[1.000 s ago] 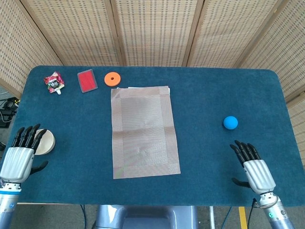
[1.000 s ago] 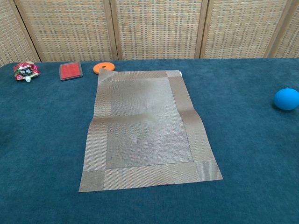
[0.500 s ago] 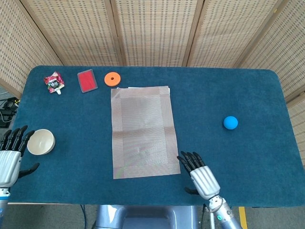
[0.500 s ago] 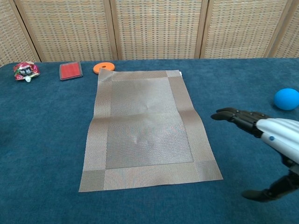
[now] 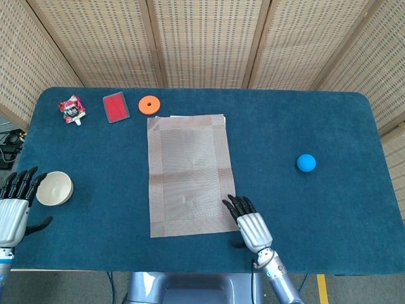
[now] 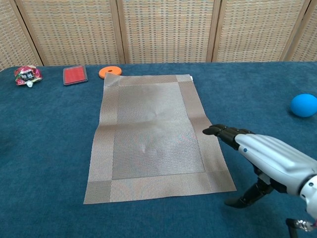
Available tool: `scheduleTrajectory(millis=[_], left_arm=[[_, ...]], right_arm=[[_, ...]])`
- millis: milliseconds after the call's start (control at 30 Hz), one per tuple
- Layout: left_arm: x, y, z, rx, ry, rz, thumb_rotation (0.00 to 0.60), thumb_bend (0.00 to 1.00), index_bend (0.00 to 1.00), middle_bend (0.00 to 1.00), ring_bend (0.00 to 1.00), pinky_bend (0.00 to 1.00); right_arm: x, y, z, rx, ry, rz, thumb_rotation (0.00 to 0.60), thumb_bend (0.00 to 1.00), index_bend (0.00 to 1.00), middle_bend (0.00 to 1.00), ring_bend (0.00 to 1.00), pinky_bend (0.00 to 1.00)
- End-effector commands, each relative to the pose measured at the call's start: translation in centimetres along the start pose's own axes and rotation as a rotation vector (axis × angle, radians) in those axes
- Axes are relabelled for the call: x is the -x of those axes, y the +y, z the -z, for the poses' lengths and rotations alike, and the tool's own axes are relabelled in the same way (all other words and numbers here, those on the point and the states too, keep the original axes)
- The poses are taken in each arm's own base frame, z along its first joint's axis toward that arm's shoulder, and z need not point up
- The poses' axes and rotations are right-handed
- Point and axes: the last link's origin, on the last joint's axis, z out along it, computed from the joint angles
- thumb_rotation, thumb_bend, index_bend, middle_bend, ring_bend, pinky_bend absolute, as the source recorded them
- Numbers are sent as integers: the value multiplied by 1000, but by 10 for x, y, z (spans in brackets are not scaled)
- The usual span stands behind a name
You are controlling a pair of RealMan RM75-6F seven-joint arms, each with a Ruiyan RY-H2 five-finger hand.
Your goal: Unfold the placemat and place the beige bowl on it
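Note:
The woven beige placemat (image 5: 190, 174) (image 6: 153, 134) lies flat and unfolded in the middle of the blue table. The beige bowl (image 5: 54, 188) stands upright near the table's left edge, outside the chest view. My left hand (image 5: 14, 206) hovers just left of the bowl with its fingers spread, not touching it. My right hand (image 5: 249, 225) (image 6: 267, 158) is open, palm down, over the placemat's near right corner, fingertips reaching the mat's right border.
At the back left lie a red snack packet (image 5: 71, 109), a red flat case (image 5: 116, 106) and an orange ring (image 5: 149, 104). A blue ball (image 5: 306, 163) rests right of the mat. The table's front edge (image 5: 202, 271) runs close behind both hands.
My right hand has swept left from the table's right side to the mat's near right corner. My left hand has drawn back left off the bowl.

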Motion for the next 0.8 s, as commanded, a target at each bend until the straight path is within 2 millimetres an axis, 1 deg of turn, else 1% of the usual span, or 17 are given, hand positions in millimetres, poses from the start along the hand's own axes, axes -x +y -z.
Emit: scheduleTrajectory(millis=[33, 467, 667, 800], left_arm=[[1, 0, -1, -2, -5, -1, 600, 46, 96, 0, 0, 0], [7, -2, -4, -11, -26, 3, 600, 46, 95, 0, 0, 0], [8, -2, -5, -13, -28, 6, 600, 46, 98, 0, 0, 0], [8, -2, -5, -20, -26, 11, 600, 46, 101, 0, 0, 0]], right_arm=[[5, 2, -7, 15, -14, -5, 600, 125, 58, 0, 0, 0], [20, 6, -28, 58, -43, 35, 600, 139, 58, 0, 0, 0], [26, 8, -33, 67, -54, 56, 600, 144, 58, 0, 0, 0], [28, 7, -38, 38, -14, 76, 600, 155, 58, 0, 0, 0]])
